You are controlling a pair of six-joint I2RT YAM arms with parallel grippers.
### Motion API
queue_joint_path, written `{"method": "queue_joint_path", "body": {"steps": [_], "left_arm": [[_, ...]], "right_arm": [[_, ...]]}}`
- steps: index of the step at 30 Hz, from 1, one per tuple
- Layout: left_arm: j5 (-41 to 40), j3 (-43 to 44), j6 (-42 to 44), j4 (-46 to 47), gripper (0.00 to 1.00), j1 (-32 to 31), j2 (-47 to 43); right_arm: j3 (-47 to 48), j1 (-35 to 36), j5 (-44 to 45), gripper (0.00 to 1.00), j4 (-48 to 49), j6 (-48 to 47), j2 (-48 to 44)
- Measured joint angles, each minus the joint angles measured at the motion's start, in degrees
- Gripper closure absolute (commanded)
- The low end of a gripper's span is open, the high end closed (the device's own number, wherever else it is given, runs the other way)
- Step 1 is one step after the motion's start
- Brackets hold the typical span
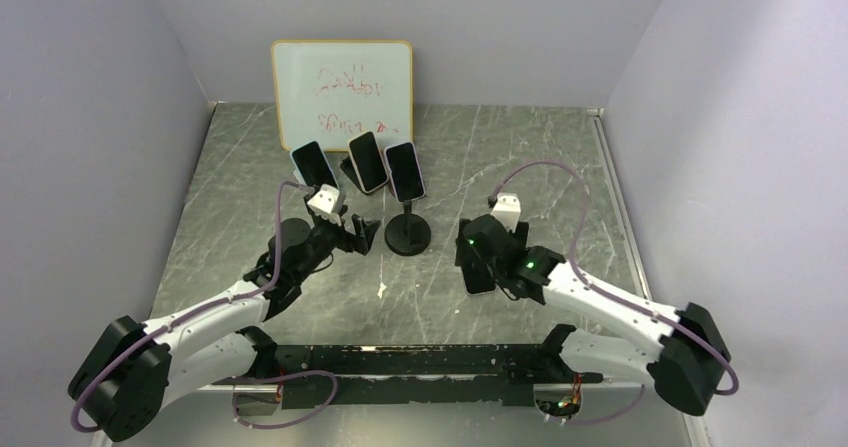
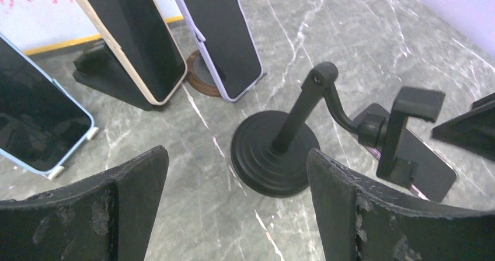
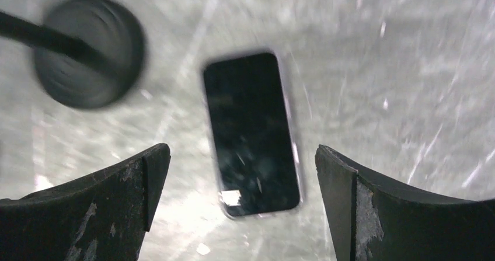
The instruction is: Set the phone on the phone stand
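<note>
My right gripper (image 3: 240, 153) hangs wide open over the phone (image 3: 251, 132), holding nothing. The phone lies flat, dark face up, on the marble table (image 3: 408, 68) just beside the black phone stand (image 2: 274, 153). The left gripper (image 2: 236, 155) is open too, near the stand's base. I judge the grasp to be the step in hand. I'd square the fingers to the phone's long edges, which sit slightly skewed in my wrist view, come down low, and close across the narrow width at mid-length, so it rides level toward the empty clamp (image 2: 408, 126).
</note>
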Motion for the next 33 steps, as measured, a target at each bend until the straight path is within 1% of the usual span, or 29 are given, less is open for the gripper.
{"method": "queue_joint_path", "body": {"steps": [2,5,11,17,22,27,31,33], "left_arm": [[1.49,-0.87,-0.46,0.02,0.1,0.0,-0.48],[3.41,-2.05,-1.03,-0.2,0.11,-0.02,-1.09],[5.03,-2.84,-1.18,-1.6,0.11,-0.02,-3.39],[5.53,-2.86,-1.18,-1.77,0.11,-0.07,-4.02],[5.92,-2.86,-1.2,-1.73,0.11,-0.07,-3.02],[6.27,-2.93,-1.44,-1.53,0.11,-0.11,-1.2],[6.73,-3.39,-2.12,-0.92,0.12,-0.11,0.28],[7.13,-3.72,-2.64,-0.66,0.12,-0.11,0.94]], "right_arm": [[-2.69,-1.16,-3.08,0.0,-1.62,0.92,2.75],[-3.93,-2.75,-6.34,0.0,-2.49,1.38,7.15],[-5.38,-4.17,-10.45,0.0,2.49,0.22,9.97],[-6.05,-4.68,-11.93,0.0,6.51,-1.22,15.15],[-6.54,-4.68,-11.98,0.01,7.82,-1.68,16.59],[-6.91,-4.7,-11.52,0.09,8.9,-1.88,17.16],[-6.82,-4.68,-10.29,0.18,9.05,-1.73,17.66],[-6.6,-4.68,-9.75,0.24,9.01,-1.53,18.16]]}}
